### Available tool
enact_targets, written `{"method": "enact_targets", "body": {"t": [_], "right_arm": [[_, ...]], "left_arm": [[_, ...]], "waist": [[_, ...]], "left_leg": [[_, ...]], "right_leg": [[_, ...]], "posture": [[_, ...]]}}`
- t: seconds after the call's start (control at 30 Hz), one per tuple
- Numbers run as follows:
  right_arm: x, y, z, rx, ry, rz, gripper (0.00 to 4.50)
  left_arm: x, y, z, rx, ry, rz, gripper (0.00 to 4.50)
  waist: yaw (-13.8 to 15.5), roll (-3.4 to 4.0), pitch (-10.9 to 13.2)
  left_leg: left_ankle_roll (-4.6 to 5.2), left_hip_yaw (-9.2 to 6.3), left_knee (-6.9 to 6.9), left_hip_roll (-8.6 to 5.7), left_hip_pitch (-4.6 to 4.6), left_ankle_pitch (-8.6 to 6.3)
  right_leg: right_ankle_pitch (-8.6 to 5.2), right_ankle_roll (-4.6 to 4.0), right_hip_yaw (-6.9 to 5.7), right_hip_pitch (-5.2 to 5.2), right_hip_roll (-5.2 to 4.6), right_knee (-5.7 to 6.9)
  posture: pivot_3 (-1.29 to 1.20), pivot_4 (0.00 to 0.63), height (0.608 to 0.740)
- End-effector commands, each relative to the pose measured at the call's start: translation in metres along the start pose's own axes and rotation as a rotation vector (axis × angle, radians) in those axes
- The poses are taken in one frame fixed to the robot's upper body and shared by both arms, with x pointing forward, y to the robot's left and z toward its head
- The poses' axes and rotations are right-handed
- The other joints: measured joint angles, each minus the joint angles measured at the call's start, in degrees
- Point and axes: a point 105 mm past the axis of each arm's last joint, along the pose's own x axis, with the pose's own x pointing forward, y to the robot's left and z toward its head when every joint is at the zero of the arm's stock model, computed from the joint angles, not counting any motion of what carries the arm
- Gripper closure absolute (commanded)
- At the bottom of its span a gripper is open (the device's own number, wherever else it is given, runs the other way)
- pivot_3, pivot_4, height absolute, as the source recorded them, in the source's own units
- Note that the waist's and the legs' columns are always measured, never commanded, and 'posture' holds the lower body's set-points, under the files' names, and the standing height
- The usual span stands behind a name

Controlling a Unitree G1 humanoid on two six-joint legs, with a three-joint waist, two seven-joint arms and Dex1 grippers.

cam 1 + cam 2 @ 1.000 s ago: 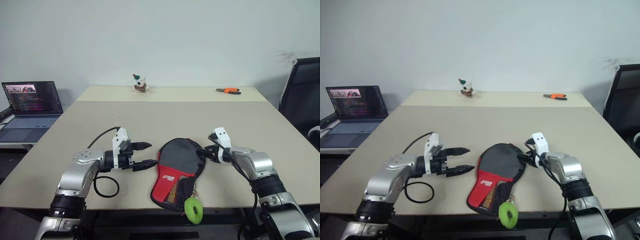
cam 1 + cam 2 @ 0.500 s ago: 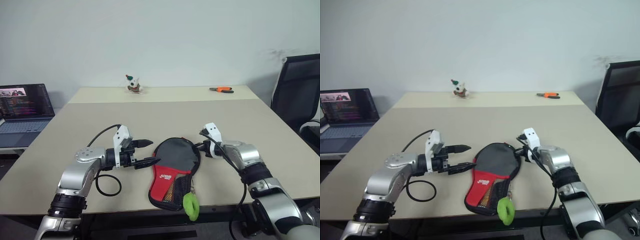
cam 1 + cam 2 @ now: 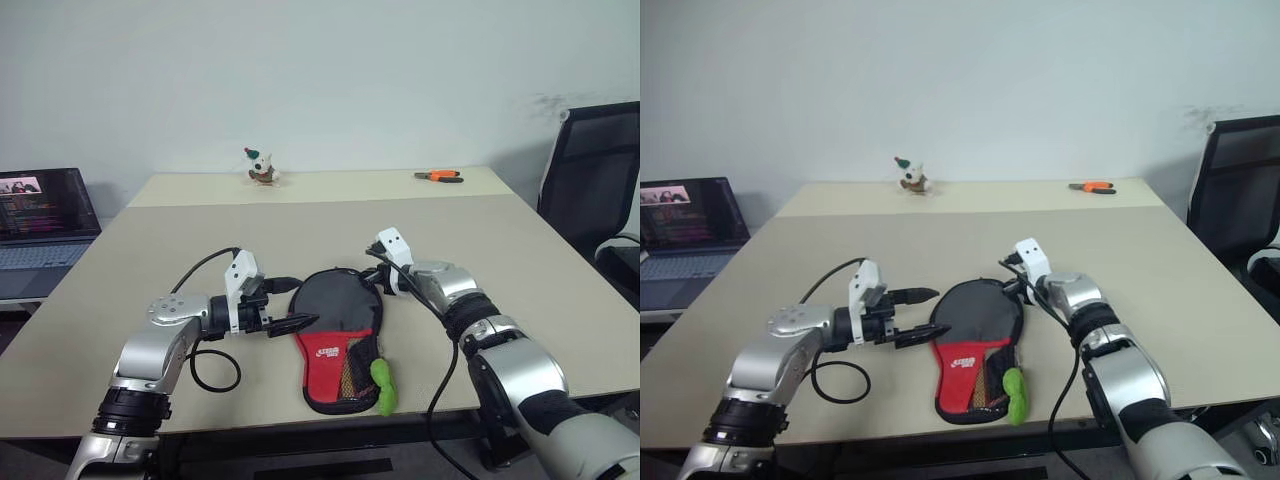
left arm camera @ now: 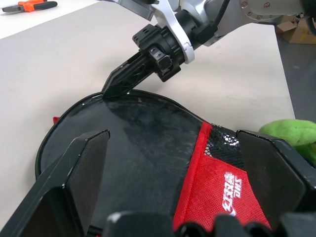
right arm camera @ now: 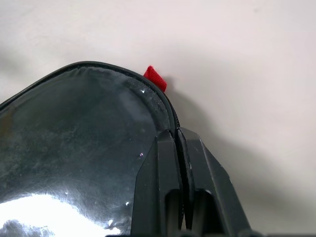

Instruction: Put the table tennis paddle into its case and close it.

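The case point(image 3: 335, 310) lies flat on the table point(image 3: 470, 225), black round end away from me, red panel and mesh pocket toward the front edge. The table tennis paddle is hidden. My right gripper point(image 3: 376, 283) is at the far right rim of the case and is shut on its zip edge point(image 5: 174, 123), beside a small red tab point(image 5: 155, 78). The same gripper point(image 4: 109, 91) touches the rim in the left wrist view. My left gripper point(image 3: 307, 302) stands open at the case's left side, its fingers point(image 4: 89, 163) spread over the black cover.
A green soft tag point(image 3: 382, 385) lies at the case's lower right, near the table's front edge. Far off are a small figure point(image 3: 262, 168) and orange pliers point(image 3: 438, 177). A laptop point(image 3: 45, 200) stands left, a black chair point(image 3: 590, 170) right.
The right gripper closed and moved left and away from me along the case's rim. The case slid slightly toward the left gripper, drawing the green tag onto the table. The camera turned right.
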Motion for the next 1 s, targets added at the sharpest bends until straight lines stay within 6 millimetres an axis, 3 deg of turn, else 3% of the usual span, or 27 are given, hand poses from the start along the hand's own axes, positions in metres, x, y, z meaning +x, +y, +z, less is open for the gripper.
{"method": "enact_targets", "body": {"t": [0.03,0.27,0.37,0.5,0.67,0.73,0.8,1.0], "right_arm": [[0.002,0.009,0.029,-0.062,-0.083,0.016,4.47],[0.009,0.017,0.025,-0.058,-0.063,0.033,4.47],[0.009,0.017,0.027,-0.032,-0.083,0.029,3.84],[0.009,0.021,0.033,-0.026,-0.105,0.039,2.49],[-0.007,0.023,0.078,-0.019,-0.299,0.073,0.73],[-0.019,0.025,0.085,-0.022,-0.332,0.131,0.73],[-0.037,0.025,0.079,-0.051,-0.331,0.177,0.73],[-0.095,0.035,0.025,-0.133,-0.210,0.214,0.73]], "left_arm": [[0.000,-0.002,0.006,0.044,-0.006,-0.001,0.00],[0.003,-0.001,0.005,0.048,-0.001,-0.012,0.00],[0.005,0.001,0.004,0.051,0.005,-0.017,0.00],[0.007,0.003,0.002,0.056,0.009,-0.023,0.00],[0.021,0.005,-0.005,0.082,0.031,-0.085,0.00],[0.027,0.008,-0.007,0.108,0.050,-0.109,0.00],[0.033,0.011,-0.008,0.126,0.062,-0.143,0.00],[0.056,0.013,-0.024,0.168,0.150,-0.247,0.00]], "waist": [[0.0,0.01,0.0],[-0.1,0.02,0.0],[-0.1,0.03,0.0],[-0.1,0.04,0.0],[0.1,0.07,0.1],[0.3,0.10,0.1],[0.7,0.11,0.1],[2.8,0.17,0.1]], "left_leg": [[0.00,0.00,-0.02,0.01,0.00,0.00],[0.00,0.01,-0.04,0.02,0.00,0.00],[0.00,0.01,-0.04,0.03,0.00,0.00],[0.00,-0.01,-0.04,0.00,-0.01,0.00],[-0.01,-0.01,-0.02,-0.05,-0.03,0.00],[-0.01,-0.03,-0.01,-0.06,-0.06,0.01],[-0.01,-0.05,-0.03,-0.06,-0.07,0.01],[0.00,-0.06,0.02,-0.18,-0.31,0.00]], "right_leg": [[0.00,0.00,-0.01,0.00,0.00,-0.02],[0.00,-0.01,0.01,-0.02,-0.01,-0.02],[0.00,-0.01,0.01,-0.02,-0.01,-0.02],[0.00,-0.01,-0.01,-0.02,-0.01,-0.02],[0.00,0.00,-0.03,-0.02,-0.01,-0.02],[0.00,0.00,-0.06,-0.02,-0.01,-0.02],[0.00,0.00,-0.10,-0.02,0.00,-0.06],[-0.04,0.05,-0.17,-0.07,0.01,-0.15]], "posture": [[0.00,0.150,0.740],[0.00,0.150,0.740],[0.00,0.150,0.740],[0.00,0.150,0.740],[0.00,0.150,0.740],[0.00,0.150,0.740],[0.00,0.150,0.740],[0.00,0.150,0.740]]}}
